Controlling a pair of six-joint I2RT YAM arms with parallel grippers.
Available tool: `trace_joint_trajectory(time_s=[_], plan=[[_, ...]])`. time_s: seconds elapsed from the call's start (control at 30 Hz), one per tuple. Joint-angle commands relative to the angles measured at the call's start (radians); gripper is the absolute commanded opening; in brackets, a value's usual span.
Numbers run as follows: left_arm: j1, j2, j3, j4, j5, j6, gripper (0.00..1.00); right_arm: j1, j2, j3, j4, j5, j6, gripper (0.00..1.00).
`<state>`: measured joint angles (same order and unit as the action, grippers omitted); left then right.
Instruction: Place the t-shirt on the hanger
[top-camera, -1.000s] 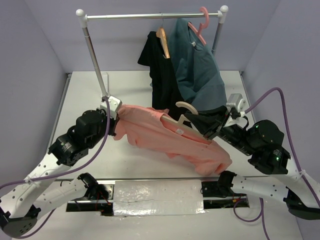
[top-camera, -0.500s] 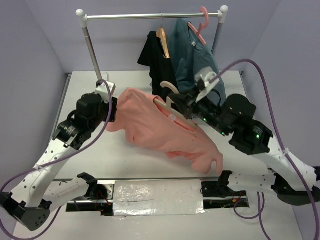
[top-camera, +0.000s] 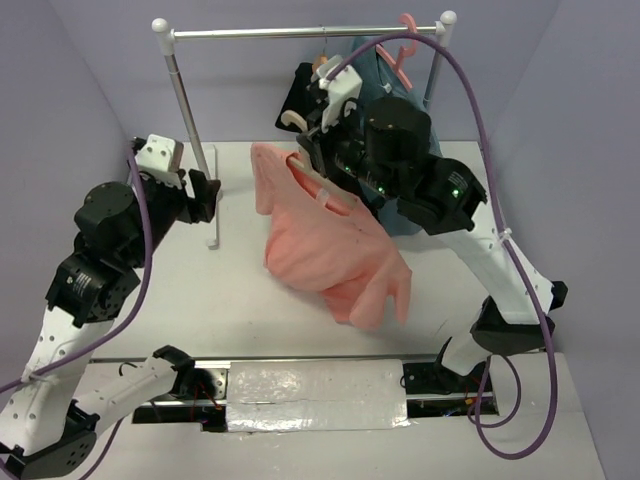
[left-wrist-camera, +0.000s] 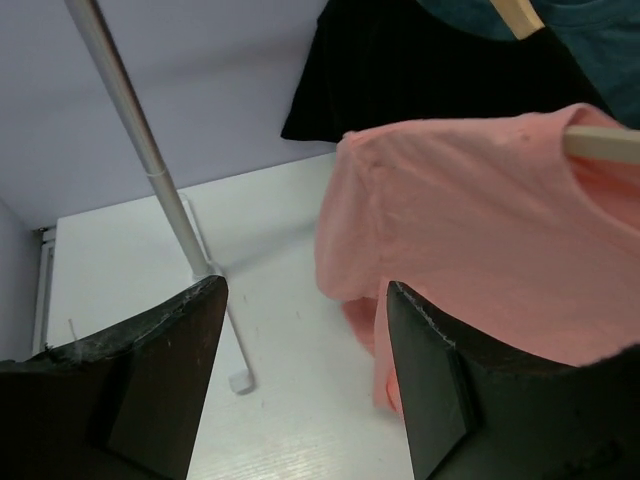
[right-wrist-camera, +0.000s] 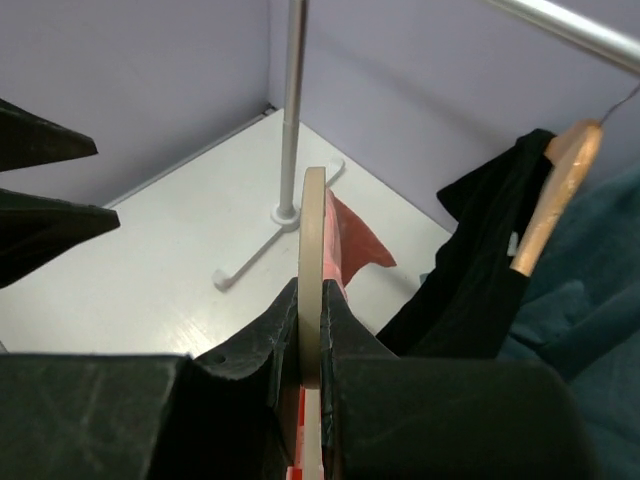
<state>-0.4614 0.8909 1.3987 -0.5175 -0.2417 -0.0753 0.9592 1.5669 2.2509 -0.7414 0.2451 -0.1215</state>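
Right arm reaching high and toward the back. The right gripper (right-wrist-camera: 312, 335) is pinching the pale beige thin hanger (right-wrist-camera: 312, 250) between closed fingers. The salmon-pink cloth t-shirt (top-camera: 330, 240) is hanging from that hanger, draping over the white table (top-camera: 180, 290). Left arm standing bent at left; the left gripper (left-wrist-camera: 305, 340) is gaping wide, gripping nothing, near the shirt's sleeve but apart from it. Crowding the silver rail (top-camera: 300, 32) behind are a black shirt (left-wrist-camera: 420, 70) on a brown wooden hanger (right-wrist-camera: 555, 190) and a teal shirt (right-wrist-camera: 590, 300) on a pink plastic hanger (top-camera: 405, 40).
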Motion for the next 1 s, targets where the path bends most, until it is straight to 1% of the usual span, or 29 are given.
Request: trace_joint_trajectory(time_s=[0.0, 0.03, 0.07, 0.1, 0.17, 0.2, 0.23, 0.27, 0.3, 0.33, 0.37, 0.4, 0.43, 0.47, 0.53, 0.57, 0.6, 0.63, 0.67, 0.7, 0.73, 0.77, 0.8, 0.87, 0.97], plan=[[0.003, 0.008, -0.05, 0.04, 0.117, 0.011, 0.77, -0.002, -0.046, -0.066, 0.023, -0.047, 0.034, 0.0], [0.001, 0.003, -0.073, 0.037, 0.142, 0.012, 0.77, -0.002, -0.066, -0.127, 0.112, -0.05, 0.031, 0.0], [0.001, 0.003, -0.084, 0.033, 0.156, 0.009, 0.76, 0.001, -0.07, -0.155, 0.111, -0.043, 0.037, 0.0], [0.001, 0.0, -0.092, 0.028, 0.168, 0.002, 0.75, -0.002, -0.055, -0.139, 0.084, 0.015, 0.077, 0.0], [0.003, -0.02, -0.133, 0.048, 0.173, -0.03, 0.75, 0.001, -0.068, -0.186, 0.115, 0.057, 0.106, 0.0], [0.001, -0.027, -0.165, 0.069, 0.179, -0.049, 0.75, 0.007, -0.112, -0.236, 0.207, 0.08, 0.118, 0.0], [0.003, -0.042, -0.176, 0.1, 0.174, -0.07, 0.76, 0.016, -0.137, -0.287, 0.256, 0.1, 0.147, 0.0], [0.003, -0.046, -0.179, 0.103, 0.17, -0.111, 0.76, 0.024, -0.157, -0.385, 0.304, 0.118, 0.155, 0.0], [0.001, -0.049, -0.17, 0.102, 0.182, -0.125, 0.77, 0.03, -0.183, -0.425, 0.377, 0.149, 0.166, 0.0], [0.001, -0.047, -0.161, 0.084, 0.197, -0.139, 0.79, 0.047, -0.188, -0.473, 0.402, 0.173, 0.177, 0.0], [0.001, -0.04, -0.146, 0.064, 0.212, -0.167, 0.83, 0.056, -0.186, -0.485, 0.422, 0.199, 0.186, 0.0], [0.003, -0.027, -0.104, 0.038, 0.24, -0.182, 0.97, 0.067, -0.179, -0.494, 0.463, 0.227, 0.189, 0.0], [0.003, 0.003, -0.086, 0.01, 0.277, -0.193, 0.99, 0.075, -0.151, -0.498, 0.48, 0.276, 0.184, 0.0], [0.001, 0.016, -0.067, -0.037, 0.318, -0.198, 0.99, 0.088, -0.131, -0.493, 0.499, 0.301, 0.178, 0.0], [0.001, 0.01, -0.069, -0.05, 0.41, -0.204, 0.99, 0.093, -0.079, -0.444, 0.521, 0.359, 0.18, 0.0], [0.001, -0.007, -0.081, -0.044, 0.416, -0.21, 0.99, 0.095, -0.017, -0.418, 0.517, 0.423, 0.187, 0.0], [0.001, -0.029, -0.111, -0.03, 0.403, -0.208, 0.99, 0.095, 0.019, -0.389, 0.504, 0.456, 0.189, 0.0], [0.003, -0.082, -0.131, -0.016, 0.394, -0.205, 0.99, 0.096, 0.051, -0.342, 0.504, 0.48, 0.187, 0.0], [0.001, -0.117, -0.157, 0.003, 0.351, -0.218, 1.0, 0.095, 0.109, -0.321, 0.505, 0.532, 0.189, 0.0], [0.001, -0.148, -0.217, 0.064, 0.338, -0.236, 1.0, 0.095, 0.134, -0.301, 0.501, 0.548, 0.192, 0.0], [0.001, -0.203, -0.24, 0.088, 0.357, -0.227, 1.0, 0.095, 0.152, -0.283, 0.502, 0.549, 0.195, 0.0], [0.001, -0.225, -0.268, 0.117, 0.422, -0.21, 0.99, 0.095, 0.162, -0.29, 0.513, 0.525, 0.195, 0.0], [0.001, -0.243, -0.297, 0.141, 0.406, -0.228, 0.99, 0.096, 0.157, -0.306, 0.545, 0.52, 0.204, 0.0], [0.003, -0.254, -0.296, 0.126, 0.38, -0.259, 0.99, 0.096, 0.153, -0.332, 0.566, 0.526, 0.224, 0.0], [0.001, -0.213, -0.264, 0.07, 0.418, -0.271, 0.99, 0.105, 0.185, -0.272, 0.544, 0.592, 0.256, 0.0]])
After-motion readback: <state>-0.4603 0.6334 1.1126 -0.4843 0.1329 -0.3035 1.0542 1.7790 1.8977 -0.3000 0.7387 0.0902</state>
